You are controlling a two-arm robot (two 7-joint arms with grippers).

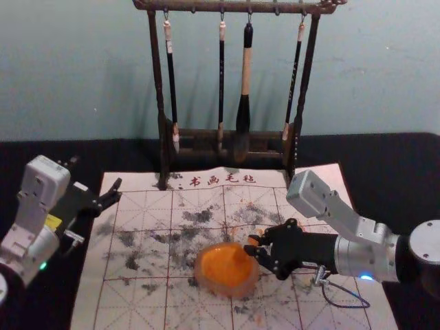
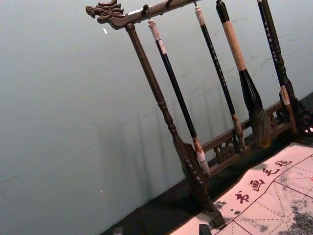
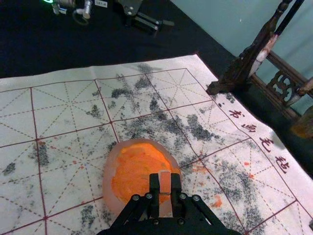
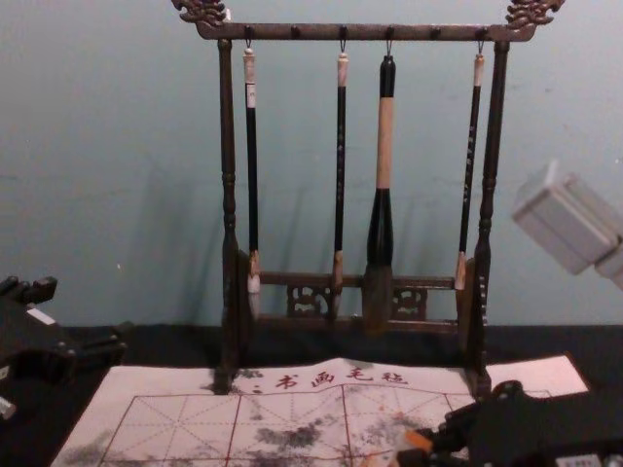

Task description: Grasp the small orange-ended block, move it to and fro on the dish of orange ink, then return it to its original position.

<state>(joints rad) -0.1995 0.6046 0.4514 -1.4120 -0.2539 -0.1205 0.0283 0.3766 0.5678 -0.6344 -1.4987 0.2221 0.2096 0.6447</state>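
Small orange-ended block [image 3: 165, 182], just one, is pinched in the right gripper's [image 1: 252, 245] jaws, at the right edge of one ink dish [image 1: 234, 291]. One left gripper [image 1: 95, 173], off left, has its two jaws apart. Four brushes [image 1: 245, 69] hang from one rack [image 1: 206, 6].

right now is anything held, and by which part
The small block, pinched by two opposite sides in the right gripper, at the ink dish; the left gripper, off left, holds nothing.
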